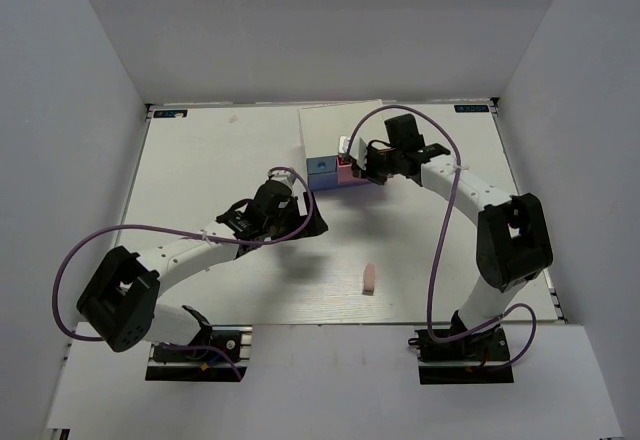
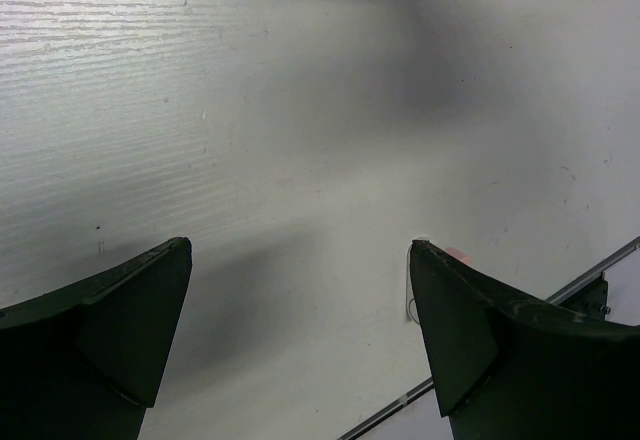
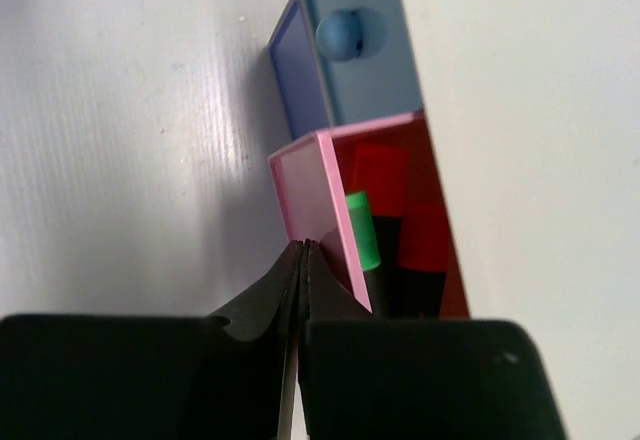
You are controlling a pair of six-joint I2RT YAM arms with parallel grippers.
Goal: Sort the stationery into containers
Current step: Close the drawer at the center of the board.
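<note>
The small white-topped drawer box (image 1: 330, 132) stands at the table's back centre. Its pink drawer (image 3: 310, 195) is pulled open and holds a green-capped highlighter (image 3: 362, 230) and two red-capped ones (image 3: 381, 174). The light blue front (image 3: 378, 75) with its round knob is shut, above the periwinkle front (image 3: 296, 82). My right gripper (image 3: 303, 250) is shut, its tips touching the pink front (image 1: 345, 170); no knob shows between them. My left gripper (image 2: 300, 245) is open and empty over bare table (image 1: 303, 223). A pinkish eraser (image 1: 369, 278) lies nearer me; its edge peeks past a fingertip (image 2: 458, 256).
White walls close in the table on the left, back and right. The table's front edge (image 2: 590, 280) runs well behind my left gripper. Purple cables (image 1: 440, 250) loop off both arms.
</note>
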